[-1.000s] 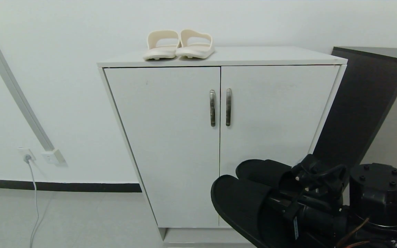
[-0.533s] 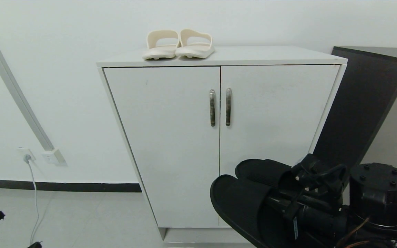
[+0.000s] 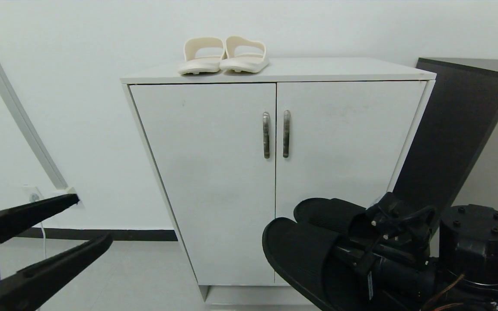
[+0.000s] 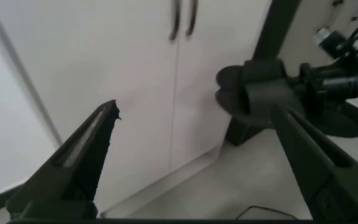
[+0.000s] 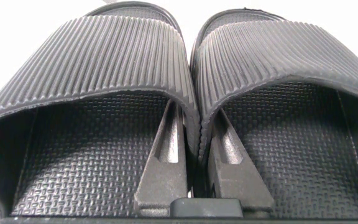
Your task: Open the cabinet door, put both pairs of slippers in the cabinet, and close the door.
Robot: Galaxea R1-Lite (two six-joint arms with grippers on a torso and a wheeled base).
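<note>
We see the right gripper (image 5: pixel 194 162) clenched on the black slippers (image 3: pixel 301 250), heels hidden behind it, toes toward 10 o'clock; the left gripper (image 3: pixel 93 218) is released.

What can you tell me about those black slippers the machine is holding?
The pair of black rubbery slide slippers hangs side by side off the floor, low before the right door of the white cabinet. Each has a wide ribbed strap and a diamond-textured footbed. The right gripper's fingers sit one inside each slipper, pinching the touching inner walls together.
</note>
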